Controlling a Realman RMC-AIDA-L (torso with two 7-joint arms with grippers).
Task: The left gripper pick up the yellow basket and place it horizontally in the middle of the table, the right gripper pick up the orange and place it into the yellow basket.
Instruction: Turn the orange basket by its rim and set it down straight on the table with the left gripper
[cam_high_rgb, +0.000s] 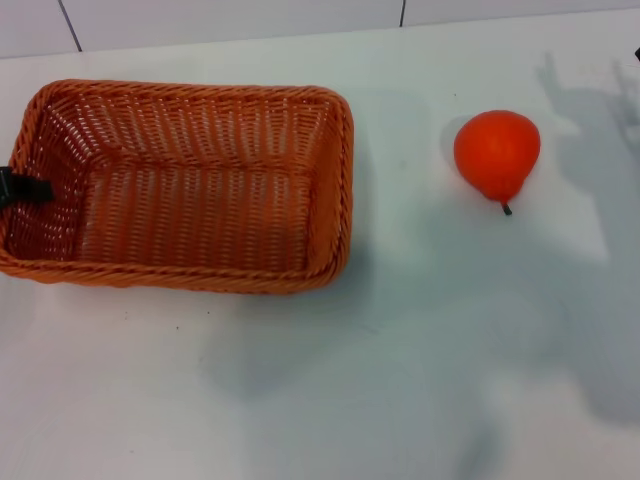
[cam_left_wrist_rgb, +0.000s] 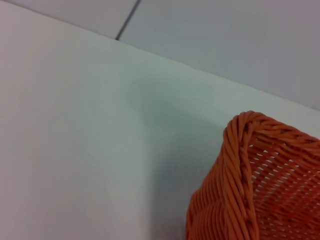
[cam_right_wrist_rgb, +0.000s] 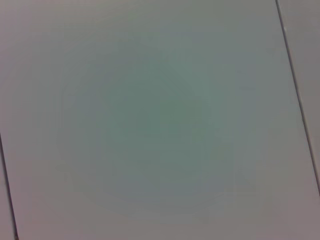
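Woven yellow basket (cam_high_rgb: 180, 185) left of the orange (cam_high_rgb: 497, 152)

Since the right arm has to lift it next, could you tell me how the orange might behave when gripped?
The orange looks glossy, so it may slip. Its roundish, tapered shape suggests it could roll or pivot on the table if nudged. It lies alone, clear of the basket, so approach seems unobstructed.

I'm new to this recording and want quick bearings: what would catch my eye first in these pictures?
The big orange-brown yellow basket lies empty on the left half of the white table, its long side across the view. A dark tip of the left gripper shows at the basket's left end wall. The glossy orange sits alone on the table to the basket's right, apart from it, stem pointing toward the robot.
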